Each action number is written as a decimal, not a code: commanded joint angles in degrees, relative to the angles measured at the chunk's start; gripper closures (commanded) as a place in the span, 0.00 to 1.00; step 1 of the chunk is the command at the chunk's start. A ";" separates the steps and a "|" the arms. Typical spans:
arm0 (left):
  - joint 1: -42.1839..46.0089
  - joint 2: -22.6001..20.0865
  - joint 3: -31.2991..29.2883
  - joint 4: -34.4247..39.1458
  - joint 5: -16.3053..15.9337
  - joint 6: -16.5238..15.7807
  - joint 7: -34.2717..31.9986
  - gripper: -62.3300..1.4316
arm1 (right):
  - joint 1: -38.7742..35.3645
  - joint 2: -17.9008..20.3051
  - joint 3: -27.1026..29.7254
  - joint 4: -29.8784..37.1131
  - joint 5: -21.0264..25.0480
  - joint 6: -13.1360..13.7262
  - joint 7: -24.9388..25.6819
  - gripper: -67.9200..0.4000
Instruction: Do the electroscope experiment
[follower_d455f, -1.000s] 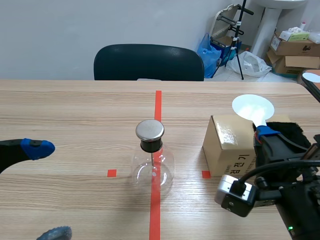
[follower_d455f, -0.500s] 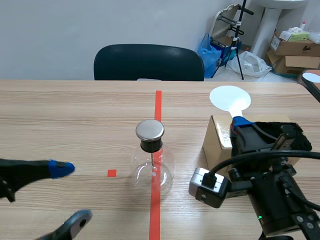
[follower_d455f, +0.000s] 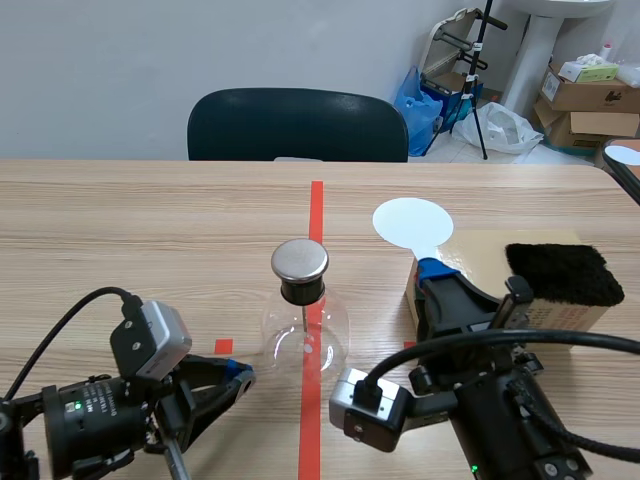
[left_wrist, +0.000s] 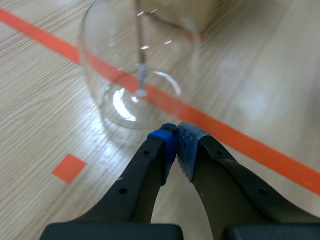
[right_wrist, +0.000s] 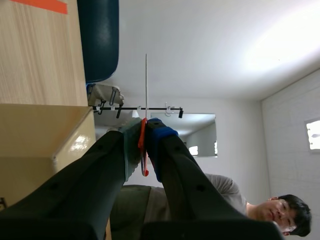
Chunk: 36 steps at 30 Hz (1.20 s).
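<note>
Where the orange-red centre line crosses the middle of the surface (follower_d455f: 150, 220), the glass electroscope flask (follower_d455f: 305, 338) stands upright. Its long axis is vertical, with the round metal cap (follower_d455f: 300, 259) on top and a thin rod (left_wrist: 141, 60) hanging straight down inside the bulb. It is well apart from the far edge and from the left edge, and a wide stretch of wood shows on both those sides.

The left hand (follower_d455f: 240, 375) lies low near the near edge, left of the flask, with its fingers pressed together on nothing. The tips point at the foot of the bulb and sit just beside the glass. Whether they touch it cannot be told.

The right hand (follower_d455f: 435, 270) comes in from the near right corner and is clamped on the handle of a white paddle (follower_d455f: 412, 222). The paddle's long axis runs up from the hand and away toward the far edge. Its round disc is raised to the right of the cap and a little beyond it – near, but apart, with a gap of wood showing between them. In the right wrist view the disc is edge-on, a thin line (right_wrist: 146, 85) rising from between the fingertips.

Behind that arm, toward the right edge, sits a cardboard box (follower_d455f: 485, 255) with a black fur pad (follower_d455f: 557, 272) lying on its top. A dark chair (follower_d455f: 297, 123) stands beyond the far edge.
</note>
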<state>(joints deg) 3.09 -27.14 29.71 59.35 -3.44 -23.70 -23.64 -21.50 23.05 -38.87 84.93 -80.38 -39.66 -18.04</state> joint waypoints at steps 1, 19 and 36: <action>-0.81 1.05 -0.52 -0.20 -0.55 1.31 -1.07 0.94 | 0.87 0.61 0.02 0.83 -0.22 -0.79 -0.31 0.98; -4.28 2.51 -0.11 -8.11 -0.52 1.70 -7.04 0.93 | 0.87 0.59 -0.59 0.83 1.09 -0.81 -0.33 0.98; -4.24 2.51 -0.11 -8.11 -0.52 1.70 -7.02 0.93 | 0.87 0.59 -0.57 0.83 1.53 -0.81 -0.52 0.98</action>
<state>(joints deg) -1.41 -24.29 29.98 49.87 -3.49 -21.65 -30.02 -21.47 23.05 -39.66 84.93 -78.81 -39.81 -18.11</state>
